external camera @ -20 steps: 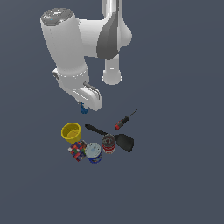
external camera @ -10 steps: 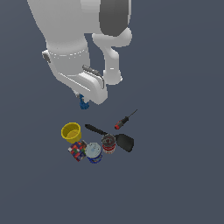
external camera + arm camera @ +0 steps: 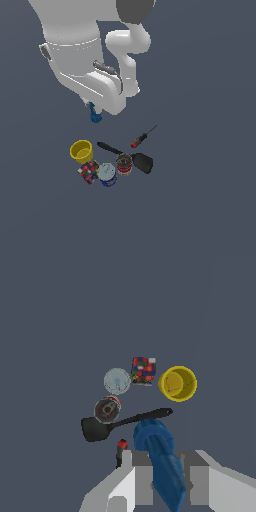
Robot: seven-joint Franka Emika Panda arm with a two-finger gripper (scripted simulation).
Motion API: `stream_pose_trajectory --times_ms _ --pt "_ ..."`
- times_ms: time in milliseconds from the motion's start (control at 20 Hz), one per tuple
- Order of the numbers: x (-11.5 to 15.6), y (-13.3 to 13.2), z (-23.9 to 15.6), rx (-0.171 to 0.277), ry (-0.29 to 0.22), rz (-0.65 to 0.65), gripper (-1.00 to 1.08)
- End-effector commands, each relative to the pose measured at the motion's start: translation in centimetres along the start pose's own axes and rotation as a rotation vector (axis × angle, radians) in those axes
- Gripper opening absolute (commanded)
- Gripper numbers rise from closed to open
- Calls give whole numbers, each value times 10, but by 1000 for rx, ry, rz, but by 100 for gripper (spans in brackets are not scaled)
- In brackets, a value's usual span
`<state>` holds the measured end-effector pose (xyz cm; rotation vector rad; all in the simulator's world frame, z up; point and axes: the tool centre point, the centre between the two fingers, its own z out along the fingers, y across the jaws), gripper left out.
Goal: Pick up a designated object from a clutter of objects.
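My gripper is shut on the bright-blue chunky piece and holds it in the air, above and apart from the clutter. In the wrist view the blue piece sits between my two fingers. Below lie the yellow cup, the black spatula, a red-labelled can, a blue-sided can with a pale top, the multicoloured cube and the red-handled screwdriver. In the exterior view the arm's large white body hides most of the gripper.
In the wrist view the cup, cube, pale-topped can, red can, spatula and screwdriver lie on the dark grey floor.
The arm has risen and looms larger in the exterior view. The blue piece has gone up with the gripper. The clutter has not moved.
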<state>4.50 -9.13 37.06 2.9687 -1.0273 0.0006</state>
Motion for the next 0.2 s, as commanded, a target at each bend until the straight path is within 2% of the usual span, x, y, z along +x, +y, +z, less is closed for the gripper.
stream_pose_trajectory --times_ms 0,150 --pt "1 -2 -4 0 0 0 -100" --pt "2 -3 -5 0 0 0 -100"
